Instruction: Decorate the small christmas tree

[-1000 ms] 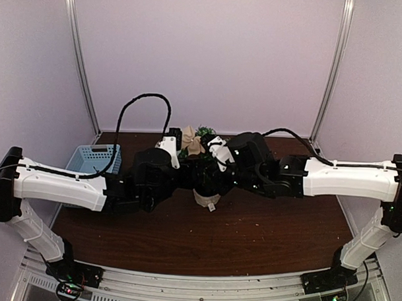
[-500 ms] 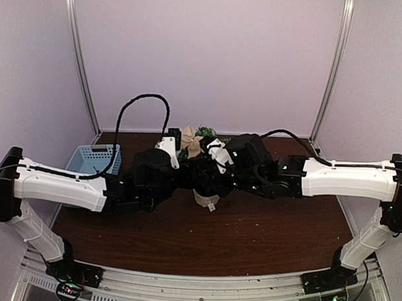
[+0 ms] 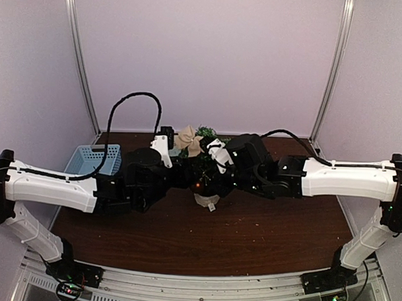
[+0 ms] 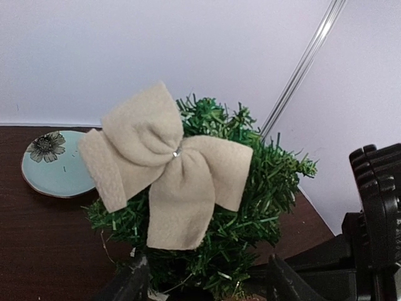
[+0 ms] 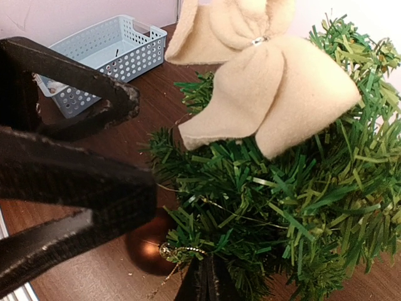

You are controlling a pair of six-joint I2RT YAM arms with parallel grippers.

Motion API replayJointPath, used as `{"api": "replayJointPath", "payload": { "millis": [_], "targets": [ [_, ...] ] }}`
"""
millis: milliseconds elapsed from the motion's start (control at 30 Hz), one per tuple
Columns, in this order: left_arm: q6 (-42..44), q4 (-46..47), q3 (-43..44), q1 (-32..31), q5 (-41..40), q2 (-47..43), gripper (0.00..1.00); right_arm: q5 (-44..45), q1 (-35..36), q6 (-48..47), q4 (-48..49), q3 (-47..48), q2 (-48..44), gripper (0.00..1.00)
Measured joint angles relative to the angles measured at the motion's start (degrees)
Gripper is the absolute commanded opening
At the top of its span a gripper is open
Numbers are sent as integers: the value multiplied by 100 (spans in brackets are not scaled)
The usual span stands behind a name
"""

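Note:
The small christmas tree [image 3: 204, 165] stands mid-table in its off-white pot [image 3: 207, 200], with a beige felt bow [image 4: 164, 164] on its top. My left gripper [image 4: 207, 285] is open, one finger on each side of the tree's branches below the bow, holding nothing. My right gripper [image 5: 207, 281] is shut on the gold string of a brown bauble [image 5: 145, 249], which hangs at the tree's lower branches just above the pot. In the top view both grippers are at the tree from either side, their tips hidden by the arms and foliage.
A light blue perforated basket [image 3: 95, 159] sits at the left, also in the right wrist view [image 5: 103, 53]. A teal flowered plate [image 4: 53, 166] lies behind the tree. The left fingers [image 5: 69, 163] are close beside the right gripper. Walls enclose the table.
My left arm has drawn back a little to the left and its cable loop shifted left. The bow has leaned slightly left. My right arm has barely moved.

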Motion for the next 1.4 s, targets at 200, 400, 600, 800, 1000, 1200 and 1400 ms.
{"api": "replayJointPath", "payload": {
  "millis": [200, 400, 600, 800, 1000, 1200, 1400],
  "targets": [
    [173, 90, -313, -2, 9, -269, 49, 0, 0, -11, 0, 0, 0, 1],
    [1346, 437, -1049, -2, 553, -765, 40, -2, 0, -94, -4, 0, 0, 1],
    [2555, 590, -1266, 15, 1637, -852, 34, -2, -2, -136, -9, 0, 0, 1],
    [2920, 660, -1244, 264, 2409, -470, 29, -4, -9, -138, -24, 0, 0, 1],
    [2979, 702, -1093, 498, 2769, -114, 28, -2, -39, -138, -55, 0, 0, 1],
    [3040, 745, -870, 555, 2929, 20, 30, -4, -39, -138, -96, 0, -11, 1],
    [3108, 780, -599, 555, 2970, 267, 29, -4, -42, -138, -129, 0, -31, 1]
  ]
}}
